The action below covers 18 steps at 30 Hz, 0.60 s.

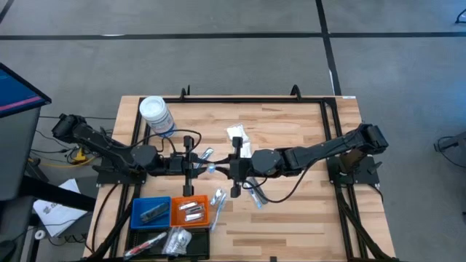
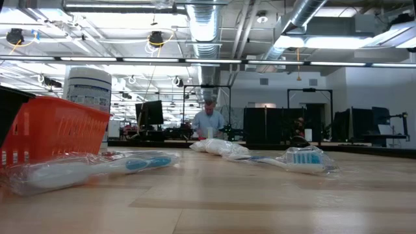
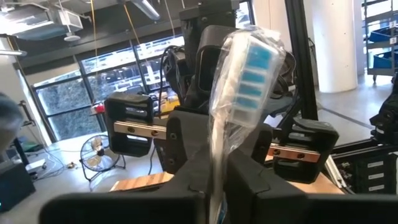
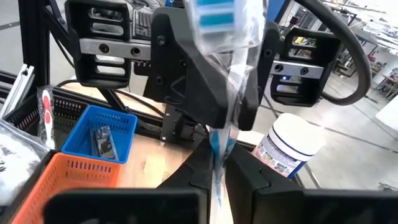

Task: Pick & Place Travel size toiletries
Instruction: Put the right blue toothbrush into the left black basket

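- Centre of the high view: your left gripper (image 1: 202, 167) and right gripper (image 1: 220, 168) meet nose to nose, both clenched on one wrapped toothbrush (image 3: 247, 74).
- Left wrist view: the blue-and-white bristles in a clear wrapper stand up between the dark fingers (image 3: 186, 186).
- Right wrist view: the same toothbrush is pinched between its fingers.
- More wrapped toiletries (image 1: 218, 197) lie lower centre, by the orange tray (image 1: 191, 212) and blue tray (image 1: 151, 212).
- The white-lidded jar (image 1: 155, 116) sits upper left; you cannot read its label.

Bright overhead light, blurred wrist foregrounds
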Available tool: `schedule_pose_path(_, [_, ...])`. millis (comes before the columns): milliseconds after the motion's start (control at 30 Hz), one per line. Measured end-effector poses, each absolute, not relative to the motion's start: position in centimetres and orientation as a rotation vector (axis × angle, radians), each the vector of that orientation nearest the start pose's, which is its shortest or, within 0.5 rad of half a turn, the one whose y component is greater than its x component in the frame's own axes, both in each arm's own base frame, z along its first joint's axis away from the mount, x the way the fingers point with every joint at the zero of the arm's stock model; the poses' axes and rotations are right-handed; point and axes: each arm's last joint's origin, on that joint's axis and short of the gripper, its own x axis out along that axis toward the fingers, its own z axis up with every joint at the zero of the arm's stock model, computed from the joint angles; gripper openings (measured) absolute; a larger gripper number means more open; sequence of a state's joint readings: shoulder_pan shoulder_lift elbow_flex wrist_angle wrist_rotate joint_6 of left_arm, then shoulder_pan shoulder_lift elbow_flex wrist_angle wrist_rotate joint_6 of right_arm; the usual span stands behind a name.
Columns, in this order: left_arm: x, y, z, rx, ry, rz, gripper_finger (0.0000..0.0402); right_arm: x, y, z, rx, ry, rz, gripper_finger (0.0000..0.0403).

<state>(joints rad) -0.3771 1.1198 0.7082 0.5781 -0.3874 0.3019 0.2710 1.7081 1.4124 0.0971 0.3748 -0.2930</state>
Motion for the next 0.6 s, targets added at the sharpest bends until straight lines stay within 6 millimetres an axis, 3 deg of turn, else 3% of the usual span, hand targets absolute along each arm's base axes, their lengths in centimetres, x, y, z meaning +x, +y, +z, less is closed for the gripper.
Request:
schedule_pose_path(300, [23.0,-8.2,31.6,0.215,-0.156,0.062,0.0009,38.8,10.3,33.3,-0.364,0.197,-0.061,0.0129])
schedule_pose_path(467, [21.8,-8.6,33.2,0.189,-0.156,0.131,0.0008,38.2,11.4,33.5,-0.439,0.200,-0.027,0.0195])
schedule_pose_path(600, [20.5,-9.4,34.8,0.160,-0.026,0.267,0.0008,36.8,11.9,34.4,-0.469,0.230,-0.043,0.0230])
